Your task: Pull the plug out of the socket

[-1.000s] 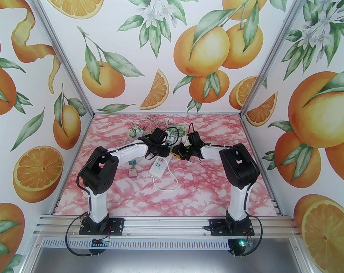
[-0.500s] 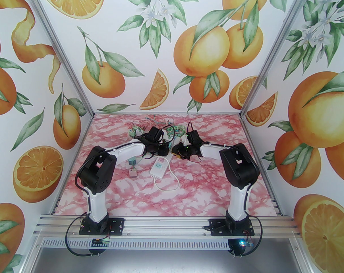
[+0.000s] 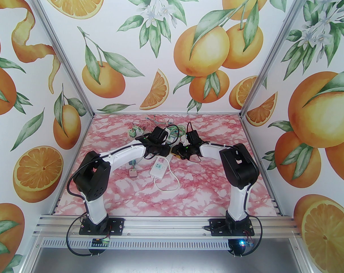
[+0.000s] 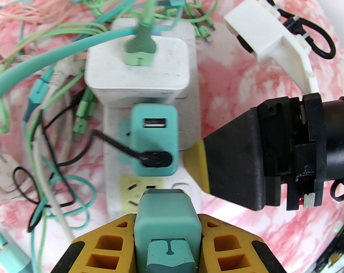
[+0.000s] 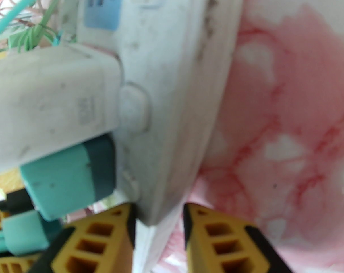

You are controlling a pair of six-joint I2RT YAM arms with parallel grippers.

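Note:
A white power strip (image 4: 112, 141) lies among cables, carrying a white adapter (image 4: 138, 67) and a teal USB adapter (image 4: 155, 141). My left gripper (image 4: 167, 232) is shut on a small teal plug (image 4: 167, 220), held just off the strip's yellow socket (image 4: 132, 185), whose slots show. In the right wrist view that plug (image 5: 21, 232) sits apart from the strip (image 5: 174, 95). My right gripper (image 5: 159, 223) is shut on the strip's edge; its yellow-tipped finger (image 4: 197, 163) presses the strip's side. In the top view the left gripper (image 3: 165, 149) and right gripper (image 3: 176, 150) meet mid-table.
A tangle of green, teal and pink cables (image 4: 47, 53) lies left of and behind the strip. The strip's near end, with a looped cord, lies nearer the bases. Small loose chargers (image 3: 133, 172) sit to its left, and others (image 3: 133, 132) further back.
The left arm's elbow has swung back and to the left, and its wrist has shifted slightly. The right arm has stayed in place on the strip.

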